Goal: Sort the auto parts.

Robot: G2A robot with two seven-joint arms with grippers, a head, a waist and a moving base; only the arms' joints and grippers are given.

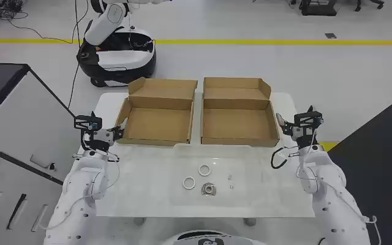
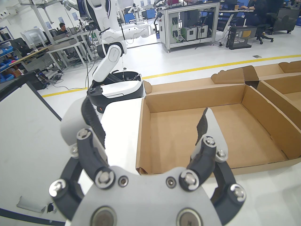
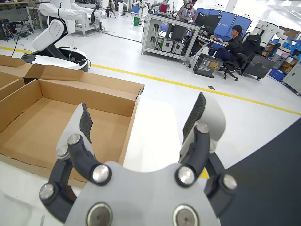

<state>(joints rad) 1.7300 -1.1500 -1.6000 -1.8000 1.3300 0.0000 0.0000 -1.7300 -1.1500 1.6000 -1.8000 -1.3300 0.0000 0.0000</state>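
Top view, for your log.

- **Auto parts:** they lie grouped in a shallow see-through tray on the table (image 1: 141,196), near its middle.
  - One white ring (image 1: 204,169) lies with a second white ring (image 1: 190,182) at its 7 o'clock, near but apart.
  - A grey metal hub (image 1: 208,189) lies just beside the second ring, at its 4 o'clock.
  - Two tiny bits (image 1: 231,181) lie at the hub's 2 o'clock, too small for you to identify.
- **Boxes:** two open cardboard boxes stand side by side. From the parts, box A (image 1: 156,122) is at 11 o'clock and box B (image 1: 237,122) at 1 o'clock.
- **Left gripper** (image 1: 116,131): it hangs just beside box A's 9 o'clock wall, with its jaws spread wide.
- **Right gripper** (image 1: 283,122): it hangs just beside box B's 3 o'clock wall, jaws likewise spread.
- **Spacing:** both grippers are well apart from the parts.
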